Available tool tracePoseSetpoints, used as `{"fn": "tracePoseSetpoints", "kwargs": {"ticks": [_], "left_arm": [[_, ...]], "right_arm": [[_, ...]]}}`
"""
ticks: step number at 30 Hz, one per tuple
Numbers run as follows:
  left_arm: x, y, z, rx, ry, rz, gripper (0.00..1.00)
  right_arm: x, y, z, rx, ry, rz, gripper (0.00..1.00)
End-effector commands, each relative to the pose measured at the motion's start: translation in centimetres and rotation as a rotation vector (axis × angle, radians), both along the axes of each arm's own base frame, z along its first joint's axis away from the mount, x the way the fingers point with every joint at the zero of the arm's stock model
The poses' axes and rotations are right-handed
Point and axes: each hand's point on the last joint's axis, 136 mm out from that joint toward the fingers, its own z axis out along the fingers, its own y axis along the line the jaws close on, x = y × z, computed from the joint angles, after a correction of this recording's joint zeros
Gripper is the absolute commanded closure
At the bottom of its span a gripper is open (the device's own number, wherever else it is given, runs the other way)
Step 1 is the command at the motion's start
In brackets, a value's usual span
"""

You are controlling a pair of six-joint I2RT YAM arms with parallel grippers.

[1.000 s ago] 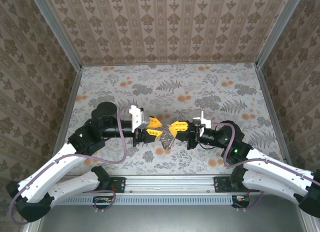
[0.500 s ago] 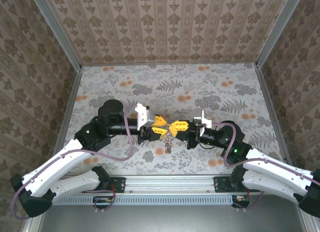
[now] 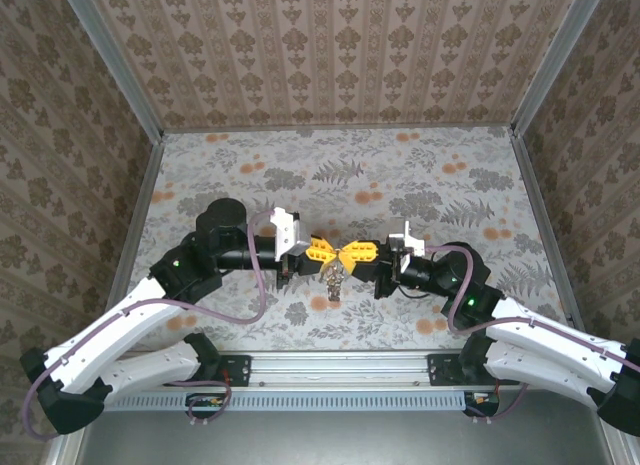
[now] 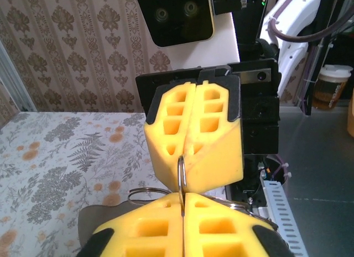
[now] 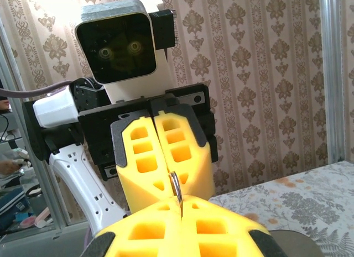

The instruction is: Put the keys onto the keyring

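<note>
Over the middle of the floral table (image 3: 420,185), slightly toward the near edge, the left gripper (image 3: 322,252) and right gripper (image 3: 352,253) meet tip to tip. Each has its yellow pads pressed together on the keyring (image 4: 181,171), a thin metal ring seen edge-on and upright in the seam between them. The right wrist view shows the same ring (image 5: 175,186) pinched by both. The keys (image 3: 334,283) hang in a small cluster just below the meeting point, above the table.

Left arm (image 3: 120,325), right arm (image 3: 545,337); jaws closed, tip-to-tip
</note>
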Motion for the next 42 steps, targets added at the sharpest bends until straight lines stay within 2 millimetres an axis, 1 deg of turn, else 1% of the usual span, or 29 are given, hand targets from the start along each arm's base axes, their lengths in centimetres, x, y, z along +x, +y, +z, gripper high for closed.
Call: {"fn": "tracePoseSetpoints", "kwargs": {"ticks": [1, 5, 6, 7, 8, 9, 10, 11, 12, 13, 15, 19, 24, 27, 30, 33, 38, 42], "left_arm": [[-0.3, -0.1, 1.5, -0.030, -0.043, -0.013, 1.00], [-0.4, 0.1, 1.7, -0.027, -0.056, -0.016, 1.00], [-0.5, 0.2, 1.6, -0.016, -0.057, -0.019, 1.00], [-0.5, 0.3, 1.5, 0.000, -0.059, -0.016, 1.00], [-0.4, 0.4, 1.1, 0.029, -0.054, -0.012, 1.00], [-0.4, 0.6, 0.7, 0.064, -0.050, -0.007, 1.00], [-0.5, 0.7, 0.3, 0.096, -0.044, -0.011, 1.00], [-0.5, 0.9, 0.0, 0.124, -0.038, -0.015, 1.00], [-0.2, 1.1, -0.4, 0.161, -0.035, 0.003, 1.00], [0.0, 1.2, -0.9, 0.195, -0.027, 0.006, 1.00], [0.0, 1.4, -2.0, 0.270, -0.004, -0.002, 1.00], [0.0, 1.5, -4.0, 0.391, 0.045, -0.026, 1.00], [0.1, 1.2, -5.6, 0.466, 0.084, -0.044, 1.00], [0.1, 1.2, -6.5, 0.506, 0.104, -0.049, 1.00], [-0.2, 1.2, -6.8, 0.518, 0.117, -0.062, 1.00], [-0.4, 1.1, -7.0, 0.520, 0.126, -0.075, 1.00], [-0.8, 0.9, -7.4, 0.539, 0.134, -0.104, 1.00], [-1.1, 0.8, -7.5, 0.547, 0.134, -0.123, 1.00]], "right_arm": [[-0.4, -0.5, 1.3, 0.050, -0.034, 0.006, 1.00], [0.0, -0.4, 0.3, 0.017, -0.020, -0.017, 0.99], [0.2, -0.4, -0.1, -0.010, -0.017, -0.030, 0.88], [0.4, -0.5, -0.6, -0.047, -0.013, -0.049, 0.76], [0.7, -0.7, -1.0, -0.080, -0.009, -0.074, 0.66], [0.9, -1.0, -1.7, -0.127, -0.006, -0.103, 0.59], [1.1, -1.5, -2.3, -0.169, -0.010, -0.131, 0.54], [1.1, -1.9, -2.8, -0.204, -0.015, -0.153, 0.46], [1.2, -2.4, -3.4, -0.247, -0.019, -0.180, 0.39], [1.4, -2.9, -3.9, -0.283, -0.017, -0.204, 0.37], [1.7, -3.6, -5.0, -0.352, -0.009, -0.241, 0.35], [1.4, -3.7, -6.4, -0.416, -0.004, -0.230, 0.38], [1.0, -2.9, -6.8, -0.444, -0.029, -0.185, 0.46], [0.9, -2.2, -7.1, -0.459, -0.043, -0.166, 0.49], [0.8, -1.8, -7.2, -0.458, -0.053, -0.145, 0.49], [0.0, -1.0, -7.1, -0.442, -0.060, -0.081, 0.49], [-0.6, 0.2, -7.0, -0.445, -0.071, -0.005, 0.49], [-0.6, 0.6, -6.8, -0.446, -0.078, 0.011, 0.49]]}}
